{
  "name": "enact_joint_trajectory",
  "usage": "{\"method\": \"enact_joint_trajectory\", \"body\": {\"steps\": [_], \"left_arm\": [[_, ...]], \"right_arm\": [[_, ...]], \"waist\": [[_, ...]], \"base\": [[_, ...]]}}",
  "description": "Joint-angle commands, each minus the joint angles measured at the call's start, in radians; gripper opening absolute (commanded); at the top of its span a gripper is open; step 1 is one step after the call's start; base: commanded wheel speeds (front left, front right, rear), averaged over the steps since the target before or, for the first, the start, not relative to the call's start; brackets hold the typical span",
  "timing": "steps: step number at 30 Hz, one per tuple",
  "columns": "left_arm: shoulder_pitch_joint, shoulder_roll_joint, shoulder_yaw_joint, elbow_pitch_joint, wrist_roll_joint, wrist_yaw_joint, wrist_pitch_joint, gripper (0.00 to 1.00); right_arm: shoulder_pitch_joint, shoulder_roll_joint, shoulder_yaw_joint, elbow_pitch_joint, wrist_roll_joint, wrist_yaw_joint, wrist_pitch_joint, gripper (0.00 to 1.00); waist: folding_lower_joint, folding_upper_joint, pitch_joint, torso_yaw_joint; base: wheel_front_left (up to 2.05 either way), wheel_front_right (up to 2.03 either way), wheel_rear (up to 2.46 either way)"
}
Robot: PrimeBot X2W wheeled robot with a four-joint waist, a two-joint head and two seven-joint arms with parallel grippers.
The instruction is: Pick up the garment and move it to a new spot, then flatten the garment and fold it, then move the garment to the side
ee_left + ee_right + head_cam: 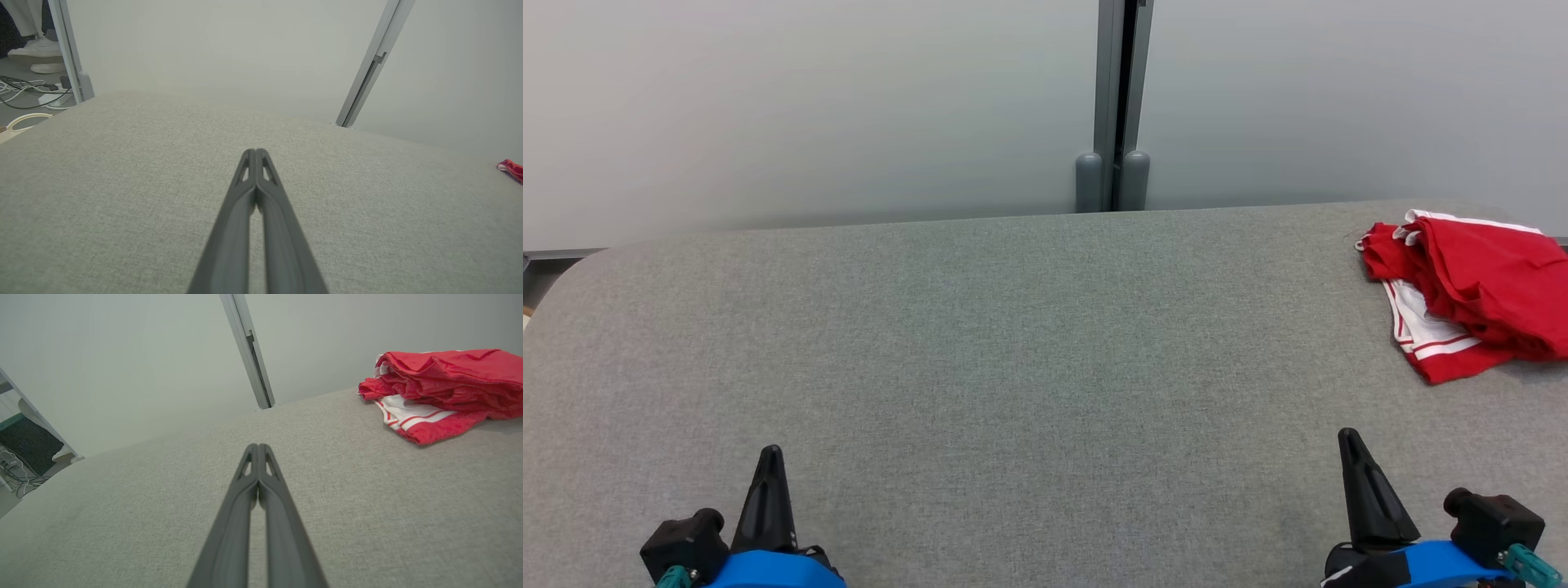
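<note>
Left pincer (pixel 770 454) sits at 7 o'clock in the head view and right pincer (pixel 1347 436) at 5 o'clock. Both point toward 12, and each holds nothing. From the head each looks like a single dark spike. The wrist views add the detail: on each pincer the two long fingers press together from tip to well down their length, closed tight on themselves well above the cloth.

The table (pixel 1013 343) is covered in grey woven fabric, with a rounded corner at 10 o'clock in the head view. Behind it stands a pale wall (pixel 809 106) of two panels.

The garment (pixel 1470 286) lies at 2 o'clock on the table, near the far edge and well apart from both pincers. It is red with white bands and red stripes. The head view cuts off its right side. The right wrist view, at 2 o'clock, shows it as a loose, thick pile of several layers with a striped white piece sticking out underneath. The left wrist view catches a small red corner of it at 3 o'clock.

A grey post (pixel 1112 106) joins the panels at 12 o'clock.

At 9 o'clock the right wrist view takes in a dark mat (pixel 28 445) on the floor. At 10 o'clock the left wrist view takes in a person's white shoes (pixel 36 51), with tangled cables (pixel 24 87) below them.
</note>
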Motion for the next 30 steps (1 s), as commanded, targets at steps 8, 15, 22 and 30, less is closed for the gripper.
{"method": "enact_joint_trajectory", "body": {"steps": [8, 15, 22, 30], "left_arm": [[-0.037, 0.005, 0.008, -0.033, -0.175, -0.009, 0.033, 0.00], [-0.044, 0.006, 0.012, -0.041, -0.298, -0.014, 0.061, 0.00], [-0.052, 0.006, 0.017, -0.048, -0.411, -0.017, 0.088, 0.00], [-0.061, 0.006, 0.023, -0.055, -0.530, -0.022, 0.116, 0.00]], "right_arm": [[-0.031, -0.008, -0.013, -0.012, 0.165, 0.000, 0.037, 0.00], [-0.042, -0.010, -0.021, -0.011, 0.281, 0.000, 0.065, 0.00], [-0.051, -0.012, -0.028, -0.011, 0.387, 0.000, 0.090, 0.00], [-0.061, -0.013, -0.037, -0.010, 0.499, 0.000, 0.118, 0.00]], "waist": [[0.0000, 0.0000, 0.000, 0.001], [0.0000, 0.0000, -0.001, 0.002], [0.0000, 0.0000, -0.001, 0.003], [0.0000, 0.0000, -0.001, 0.004]], "base": [[0.00, 0.00, 0.00], [0.00, 0.00, 0.00], [0.00, 0.00, 0.00], [0.00, 0.00, 0.00]]}}
